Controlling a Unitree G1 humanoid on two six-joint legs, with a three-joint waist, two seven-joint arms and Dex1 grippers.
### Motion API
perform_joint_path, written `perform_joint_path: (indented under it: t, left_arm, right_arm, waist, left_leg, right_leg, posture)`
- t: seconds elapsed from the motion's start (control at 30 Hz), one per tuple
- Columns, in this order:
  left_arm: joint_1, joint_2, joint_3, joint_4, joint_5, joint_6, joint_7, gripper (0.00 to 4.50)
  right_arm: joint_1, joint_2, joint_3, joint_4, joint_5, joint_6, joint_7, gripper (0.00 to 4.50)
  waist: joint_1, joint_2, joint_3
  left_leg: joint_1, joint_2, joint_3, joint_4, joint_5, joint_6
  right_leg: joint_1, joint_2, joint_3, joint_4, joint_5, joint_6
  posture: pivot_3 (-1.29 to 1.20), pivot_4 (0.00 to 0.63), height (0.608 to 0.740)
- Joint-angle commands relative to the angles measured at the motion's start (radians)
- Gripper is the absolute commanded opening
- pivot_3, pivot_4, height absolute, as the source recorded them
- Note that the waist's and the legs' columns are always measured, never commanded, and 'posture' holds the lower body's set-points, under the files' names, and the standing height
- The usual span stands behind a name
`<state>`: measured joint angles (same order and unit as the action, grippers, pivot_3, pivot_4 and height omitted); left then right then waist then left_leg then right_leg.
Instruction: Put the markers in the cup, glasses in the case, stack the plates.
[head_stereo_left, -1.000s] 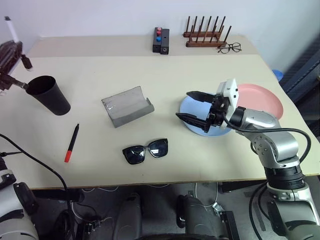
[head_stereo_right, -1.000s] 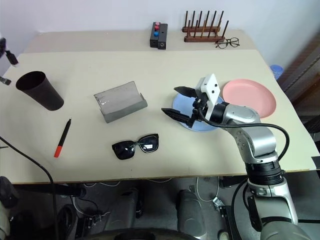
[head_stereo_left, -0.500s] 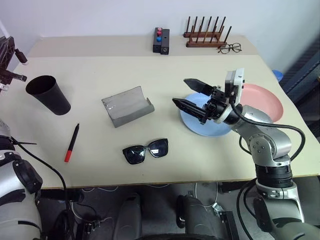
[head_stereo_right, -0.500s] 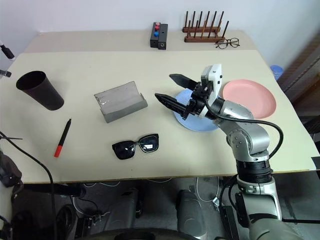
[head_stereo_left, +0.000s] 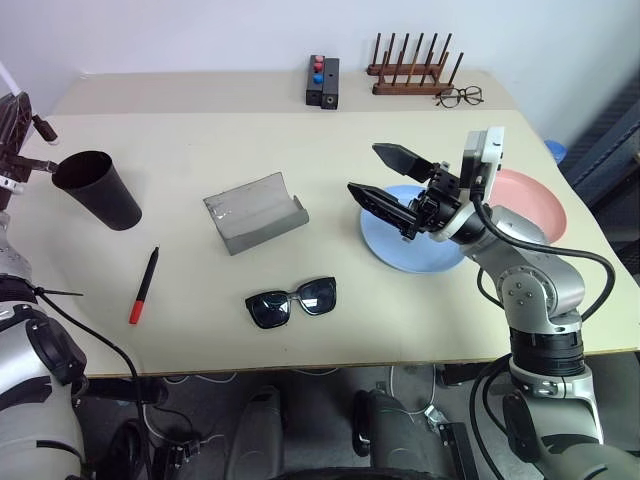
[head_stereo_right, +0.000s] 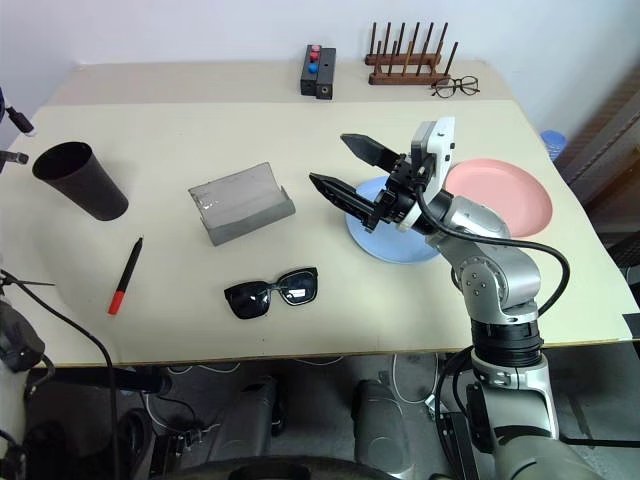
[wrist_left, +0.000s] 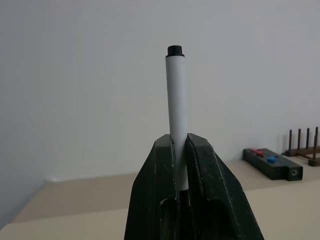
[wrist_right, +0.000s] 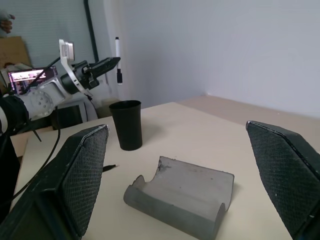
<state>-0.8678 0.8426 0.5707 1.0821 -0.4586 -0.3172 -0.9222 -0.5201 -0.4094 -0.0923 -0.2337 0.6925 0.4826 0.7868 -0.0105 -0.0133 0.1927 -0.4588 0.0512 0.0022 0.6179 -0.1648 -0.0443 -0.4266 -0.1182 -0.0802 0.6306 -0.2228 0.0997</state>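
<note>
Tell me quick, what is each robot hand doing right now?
Left gripper: jaws shut on a white marker, held near the black cup.
Right gripper: jaws wide open, holding nothing, above the blue plate.

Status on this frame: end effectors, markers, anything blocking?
Left end effector shut on white marker, near black cup. Right end effector open, empty, above blue plate. Red-tipped marker on table. Nothing blocking.

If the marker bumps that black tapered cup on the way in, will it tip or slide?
Tipping seems likelier: the matte black tapered cup stands tall on a base narrower than its rim. It looks empty, so probably light. On the smooth beige table it might also skid.
</note>
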Motion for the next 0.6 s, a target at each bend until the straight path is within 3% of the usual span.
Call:
perform_joint_path:
  t: [0.03,0.6]
  left_arm:
    - [-0.004,0.004,0.015,0.005,-0.010,-0.029,0.006,0.01]
    - [0.058,-0.041,0.000,0.034,0.012,-0.051,0.050,0.01]
  right_arm:
    - [-0.017,-0.008,-0.017,-0.045,0.011,-0.013,-0.004,4.50]
    - [-0.004,-0.033,-0.011,-0.052,-0.018,-0.020,-0.013,4.50]
  waist:
    - [0.000,0.000,0.000]
    - [0.000,0.000,0.000]
  left_leg:
    - [0.000,0.000,0.000,0.000,0.000,0.000]
    - [0.000,0.000,0.000,0.000,0.000,0.000]
  right_leg:
    - [0.000,0.000,0.000,0.000,0.000,0.000]
    - [0.000,0.000,0.000,0.000,0.000,0.000]
  posture:
    - [0.00,0.150,0.740]
    - [0.00,0.150,0.740]
